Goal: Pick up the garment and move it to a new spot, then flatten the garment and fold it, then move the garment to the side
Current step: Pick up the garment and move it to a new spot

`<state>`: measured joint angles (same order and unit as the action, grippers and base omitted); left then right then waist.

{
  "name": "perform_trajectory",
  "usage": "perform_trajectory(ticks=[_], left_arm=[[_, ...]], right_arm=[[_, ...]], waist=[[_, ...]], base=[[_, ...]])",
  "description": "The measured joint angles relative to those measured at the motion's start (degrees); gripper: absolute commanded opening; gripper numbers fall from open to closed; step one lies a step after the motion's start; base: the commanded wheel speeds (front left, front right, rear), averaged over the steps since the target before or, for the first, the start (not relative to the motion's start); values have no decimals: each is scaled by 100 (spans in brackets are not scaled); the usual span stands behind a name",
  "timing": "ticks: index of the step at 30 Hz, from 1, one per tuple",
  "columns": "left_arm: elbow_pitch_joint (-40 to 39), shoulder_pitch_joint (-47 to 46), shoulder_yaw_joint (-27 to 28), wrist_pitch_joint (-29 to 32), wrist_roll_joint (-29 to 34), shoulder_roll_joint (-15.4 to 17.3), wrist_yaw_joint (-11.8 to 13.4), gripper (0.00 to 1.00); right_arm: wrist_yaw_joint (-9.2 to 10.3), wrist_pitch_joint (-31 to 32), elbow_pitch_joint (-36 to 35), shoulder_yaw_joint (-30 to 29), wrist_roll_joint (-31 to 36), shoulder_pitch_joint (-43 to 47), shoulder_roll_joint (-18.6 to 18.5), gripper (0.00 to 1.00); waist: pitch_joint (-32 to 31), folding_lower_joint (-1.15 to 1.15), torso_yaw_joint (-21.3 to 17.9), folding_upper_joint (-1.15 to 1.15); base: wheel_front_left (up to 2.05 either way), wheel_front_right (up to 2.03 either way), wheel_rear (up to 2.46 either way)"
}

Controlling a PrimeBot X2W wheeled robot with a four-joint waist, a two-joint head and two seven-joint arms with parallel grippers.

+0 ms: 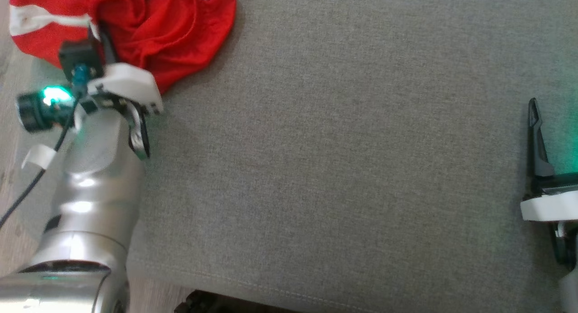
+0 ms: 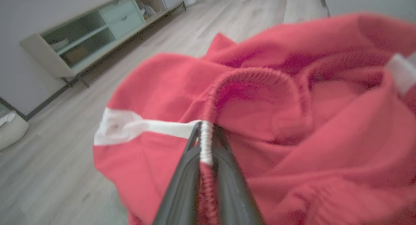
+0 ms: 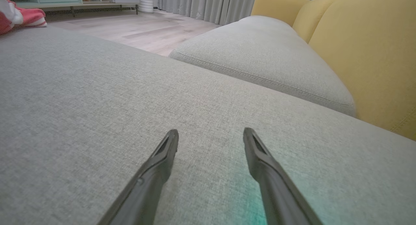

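— Now, where is the red garment [image 1: 171, 37] found?
— It is bunched at the far left corner of the grey cushion [image 1: 338, 168], close by the edge above the wooden floor [image 2: 48, 186]. Its elastic hem, beside a white stripe, is pinched between the closed fingers of the left gripper [image 2: 206, 126].
— And the room for moving?
— Wide bare cushion is offered toward the right. The right gripper [image 3: 211, 135] is held low over it, jaws spread and nothing gripped, well apart from the garment. A second cushion [image 3: 266, 56] and a yellow backrest [image 3: 373, 56] are seen beyond.
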<state>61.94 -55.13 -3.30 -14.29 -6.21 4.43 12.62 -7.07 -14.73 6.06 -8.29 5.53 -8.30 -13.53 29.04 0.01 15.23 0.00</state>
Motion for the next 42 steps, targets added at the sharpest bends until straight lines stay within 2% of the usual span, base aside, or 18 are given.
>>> perform_trajectory(ticks=[5, 10, 17, 23, 29, 35, 38, 42], left_arm=[[-701, -3, -197, -19, 304, 109, 103, 0], [-1534, -4, -550, -42, 633, 282, 80, 0], [-2163, -218, -989, -41, 827, 448, -388, 0], [-2435, -832, -1190, 255, 698, 347, -933, 0], [-2380, -1474, -1347, 521, 398, -97, -1246, 0], [-1726, -1573, -1392, 723, -253, -327, -1410, 0], [-1288, -1194, -1552, 855, -512, -330, -1600, 0], [-701, -92, -1964, 811, -823, -336, -1808, 1]], right_arm=[[0, 0, 172, 2, 0, -51, 102, 100], [0, 1, 416, 115, -42, -38, 523, 100], [0, 2, 679, 267, -122, 179, 988, 100], [0, 3, 801, 344, -435, 588, 1084, 100], [0, 3, 817, 475, -801, 726, 1094, 100], [0, 3, 789, 747, -1009, 780, 1094, 100], [0, 4, 766, 948, -1136, 755, 1094, 100], [0, 3, 738, 1101, -1271, 683, 1092, 100]], waist=[[-168, 0, -37, 0], [-575, 0, -164, 0], [-1435, -1, -556, 0], [-2095, -1, -1231, 0], [-2523, -2, -2058, 1], [-2691, -2, -2862, 1], [-2656, -2, -3221, 1], [-2413, -1, -3540, 1]], base=[[0, 0, 0], [0, 0, 0], [0, 0, 0], [0, 0, 0], [0, 0, 0], [0, 0, 0], [0, 0, 0], [0, 0, 0]])
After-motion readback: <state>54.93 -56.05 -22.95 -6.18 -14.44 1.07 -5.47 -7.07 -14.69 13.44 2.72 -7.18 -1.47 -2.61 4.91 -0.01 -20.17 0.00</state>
